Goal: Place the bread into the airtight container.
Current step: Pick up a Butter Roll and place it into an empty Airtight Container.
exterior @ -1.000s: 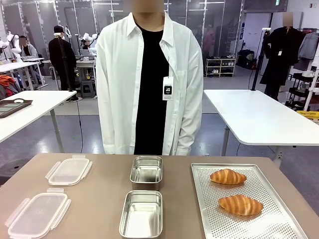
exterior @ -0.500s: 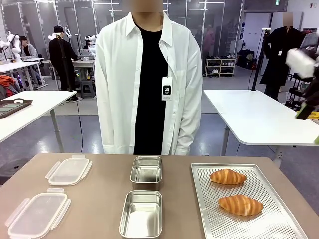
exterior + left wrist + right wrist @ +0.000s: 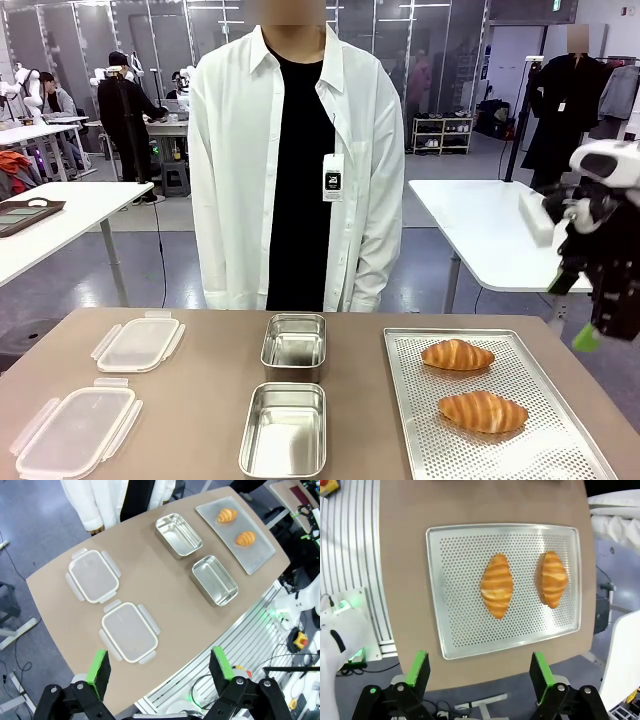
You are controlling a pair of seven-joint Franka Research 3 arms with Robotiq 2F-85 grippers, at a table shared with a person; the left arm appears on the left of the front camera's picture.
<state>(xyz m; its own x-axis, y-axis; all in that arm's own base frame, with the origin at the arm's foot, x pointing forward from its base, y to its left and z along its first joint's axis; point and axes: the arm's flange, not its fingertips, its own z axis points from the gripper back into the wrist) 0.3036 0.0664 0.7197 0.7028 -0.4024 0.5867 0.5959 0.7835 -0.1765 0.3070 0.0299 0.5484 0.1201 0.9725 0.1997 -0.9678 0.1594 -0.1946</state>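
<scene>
- My right pincer [image 3: 479,676] hangs high above the table [image 3: 405,555]. Its green-padded fingers are spread wide, with nothing between them.
- At 12 o'clock in its wrist view lies a perforated metal tray [image 3: 455,625] holding two golden, ridged bread rolls, side by side and not touching. The nearer roll [image 3: 496,586] is mid-tray, and the farther roll [image 3: 551,578] lies at 3 o'clock of it.
- I judge each roll to be light, with a thin crust over soft crumb, so a hard squeeze would dent or flake it. I would take it across the fat middle, with a pad on each long flank, and close gently. I would avoid the tapered tips.
- My left pincer [image 3: 160,666] is likewise spread wide and empty, high over the table's edge.
- Seen from the front, the tray sits at 3 o'clock of two open steel containers, the nearer container [image 3: 285,428] and the farther container [image 3: 294,343].
- At 9 o'clock of these lie the nearer clip lid [image 3: 76,430] and the farther clip lid [image 3: 139,343].
- A person [image 3: 297,160] in a white shirt stands across the table at 12 o'clock.
</scene>
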